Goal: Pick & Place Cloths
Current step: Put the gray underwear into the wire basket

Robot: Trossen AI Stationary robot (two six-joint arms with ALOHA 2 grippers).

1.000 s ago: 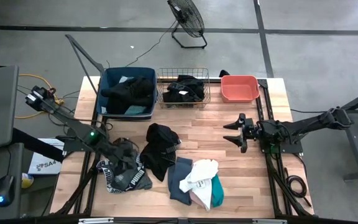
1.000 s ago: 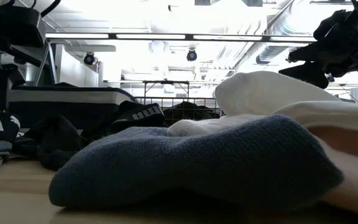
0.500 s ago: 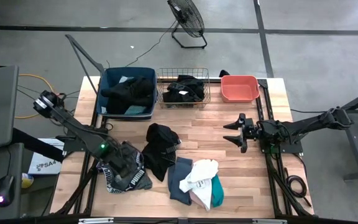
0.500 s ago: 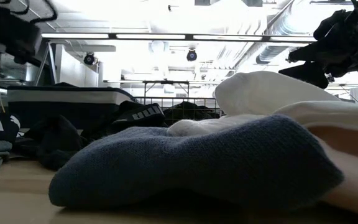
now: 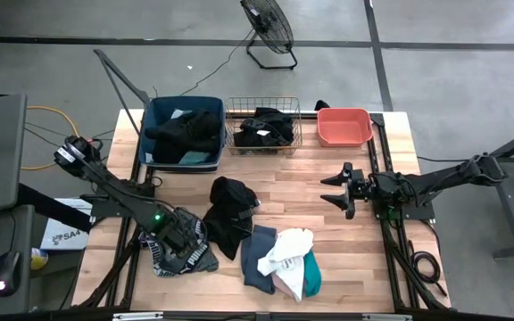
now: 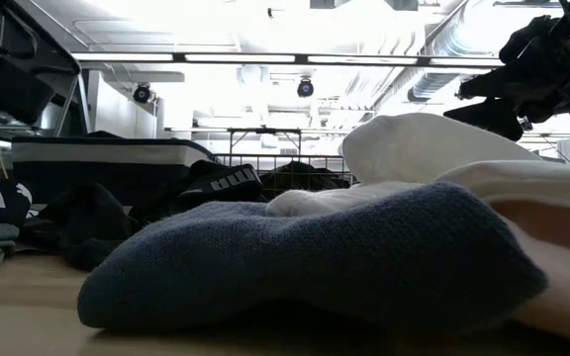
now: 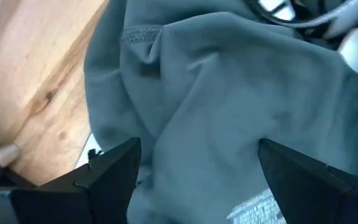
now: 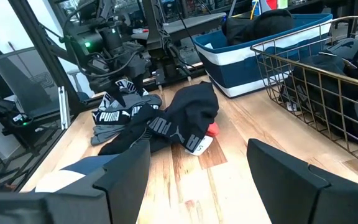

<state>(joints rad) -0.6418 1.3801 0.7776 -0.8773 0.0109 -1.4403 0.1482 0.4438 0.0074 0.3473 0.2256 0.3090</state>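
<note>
A grey cloth with a black-and-white band (image 5: 178,254) lies bunched at the table's near left. My left gripper (image 5: 182,237) points down close over it, open; in its wrist view the grey fabric (image 7: 216,106) fills the space between and beyond the two fingers (image 7: 114,168). A black cloth (image 5: 230,212) lies mid-table. A heap of slate blue, white, teal and pink cloths (image 5: 284,260) lies at the near middle. My right gripper (image 5: 337,192) hangs open and level over the table's right side, holding nothing.
Along the far edge stand a blue tub (image 5: 161,107) holding black cloths, a wire basket (image 5: 263,105) holding black cloths, and a coral tub (image 5: 344,138). Bare wood (image 5: 310,169) lies between the heaps and the containers. A floor fan (image 5: 269,27) stands beyond the table.
My left gripper has gone toward the table's near edge and a little right, sinking over the grey cloth. It has tipped from slanting to pointing down and rolled about its own line. Its fingers have stayed open.
</note>
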